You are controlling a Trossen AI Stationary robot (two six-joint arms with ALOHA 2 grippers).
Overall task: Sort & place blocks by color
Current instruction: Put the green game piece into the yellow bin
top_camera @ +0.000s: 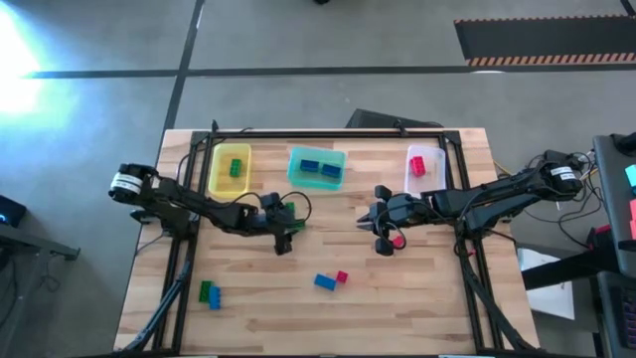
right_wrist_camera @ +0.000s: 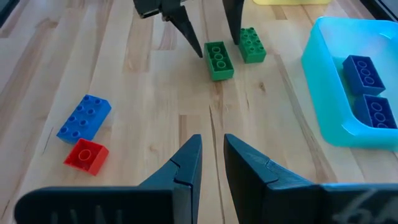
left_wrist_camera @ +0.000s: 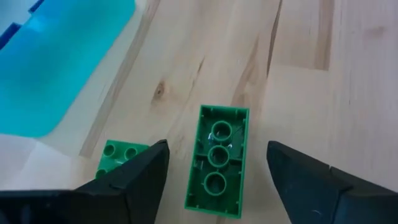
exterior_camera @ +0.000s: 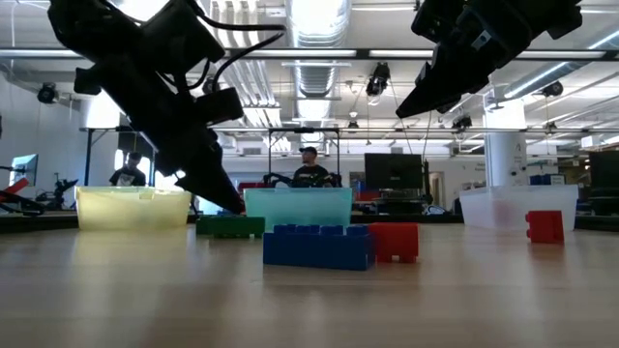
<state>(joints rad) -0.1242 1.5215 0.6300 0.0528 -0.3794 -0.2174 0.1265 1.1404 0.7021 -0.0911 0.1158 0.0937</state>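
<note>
- Left gripper (left_wrist_camera: 214, 165): fingers spread wide either side of upturned green plastic brick (left_wrist_camera: 217, 162), lying on wooden tabletop (left_wrist_camera: 298, 74).
- Right gripper (right_wrist_camera: 211, 163): fingers narrow, holding nothing.

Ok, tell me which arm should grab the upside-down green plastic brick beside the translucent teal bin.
Left. Its open left gripper straddles the upside-down green plastic brick, one finger on each side. The right gripper sits farther off and points toward it.

Robotics lab: exposed ceiling ducts (exterior_camera: 319, 29), monitors (exterior_camera: 394, 174), seated person (exterior_camera: 309, 169) behind.
</note>
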